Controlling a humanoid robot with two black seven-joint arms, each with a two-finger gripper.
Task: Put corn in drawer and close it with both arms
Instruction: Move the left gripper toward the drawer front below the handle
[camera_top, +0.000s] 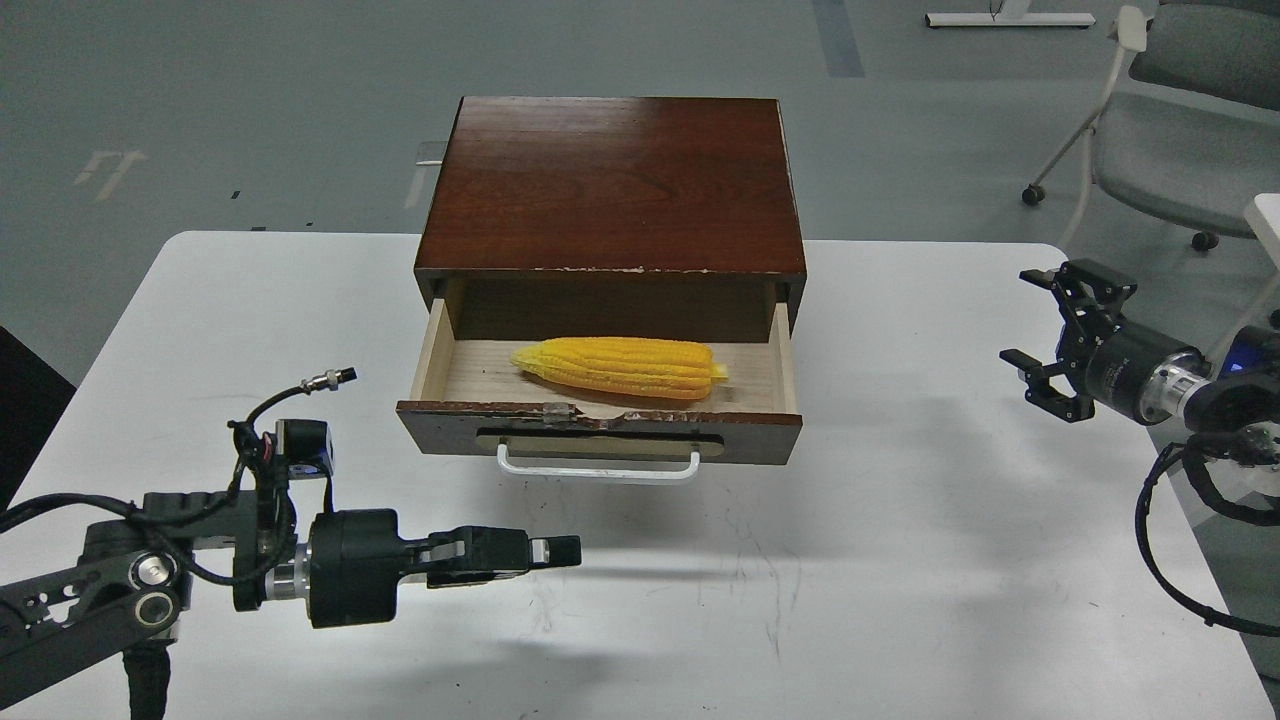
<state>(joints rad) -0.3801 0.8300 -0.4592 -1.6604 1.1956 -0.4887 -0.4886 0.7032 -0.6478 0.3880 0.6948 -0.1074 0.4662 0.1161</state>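
Note:
The corn (620, 367) lies lengthwise inside the drawer (600, 437), which is pulled out of the dark brown cabinet (615, 180). The drawer's white bar handle (598, 468) faces me. My left gripper (562, 552) is well above the table in front of the drawer, below and left of the handle. It points right, its fingers are together, and it holds nothing. My right gripper (1035, 320) is open and empty, well to the right of the drawer, and points left toward it.
The white table (900, 560) carries the cabinet at its back middle. A grey office chair (1170, 130) stands on the floor beyond the table's right corner. Black cables hang from both arms.

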